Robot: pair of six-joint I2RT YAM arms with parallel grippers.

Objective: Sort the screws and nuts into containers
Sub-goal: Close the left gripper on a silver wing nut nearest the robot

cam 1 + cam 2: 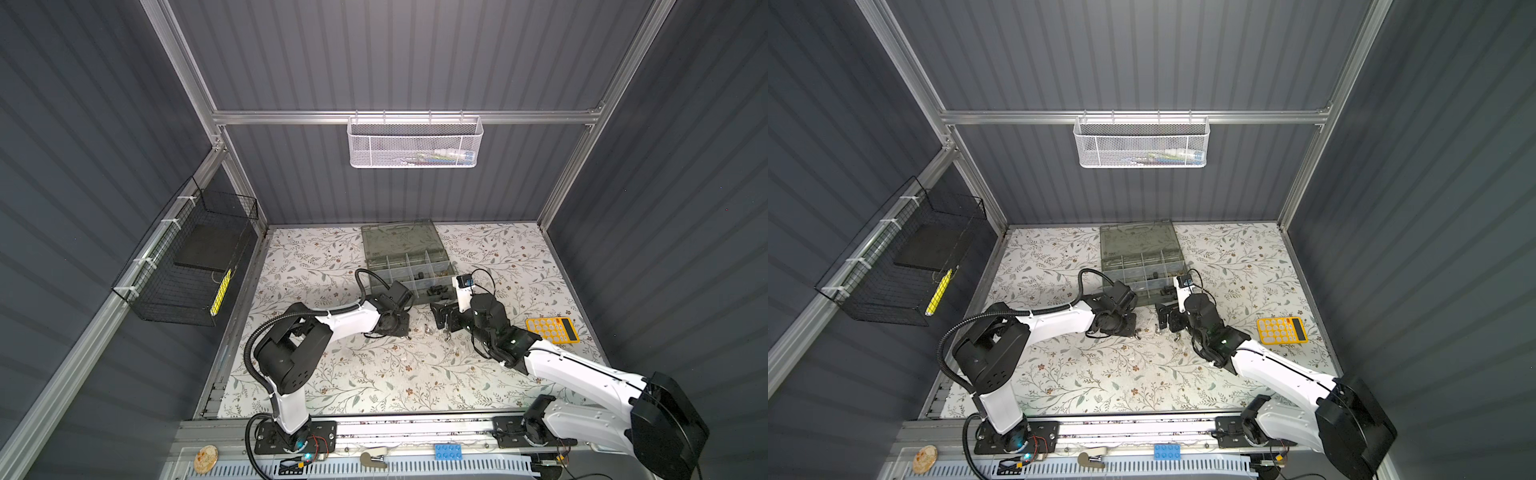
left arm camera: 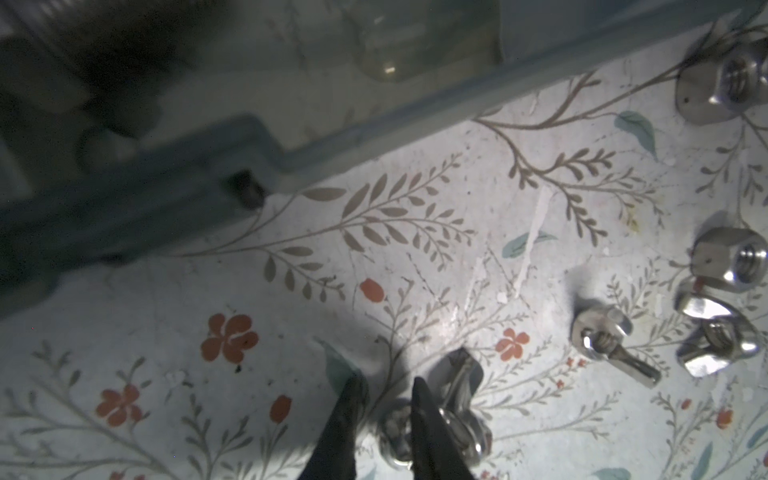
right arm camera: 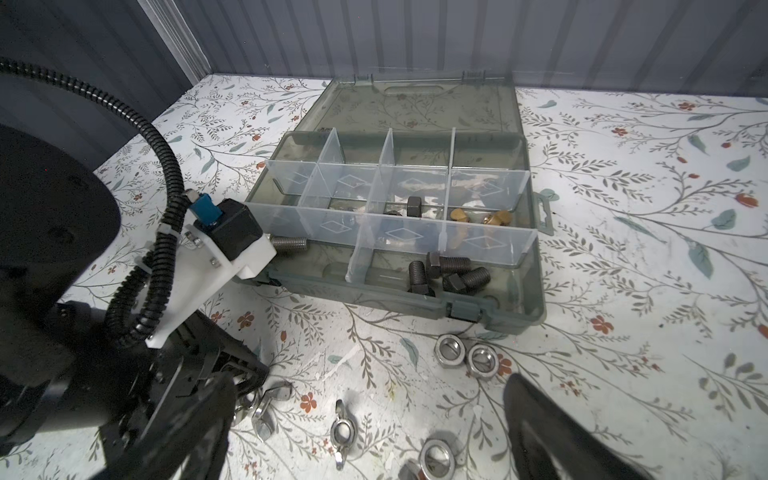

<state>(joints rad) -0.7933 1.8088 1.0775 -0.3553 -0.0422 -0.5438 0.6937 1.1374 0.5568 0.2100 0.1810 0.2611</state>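
"Dark fingertips (image 2: 351, 409) of the left pincer (image 2: 388, 390) poke up from the bottom edge of the left wrist view, set narrow beside a silver wing nut (image 2: 457, 395). Has it got hold?"

"Cannot tell — a bit of the nut sits between the jaws, but most of it lies off to one side, on the desk (image 2: 415, 257)."

"And the right pincer (image 1: 442, 319)?"

"Released, jaws wide, nothing in them. It hangs at centre frame in both top views, near the organiser case (image 3: 536, 299)."

"What's sorted so far?"

"Right wrist view, middle of the frame: black bolts (image 3: 449, 270) in a front compartment, brass pieces (image 3: 478, 216) in the one behind, and a black hex nut (image 3: 414, 205) left of those."

"What's left?"

"The silver lot, loose along the lower frame — two silver hex nuts (image 3: 465, 357) just before the case, a loose wing nut (image 3: 343, 432), and further nuts (image 3: 434, 455) below. Roughly halfway, I'd judge; several compartments look bare."
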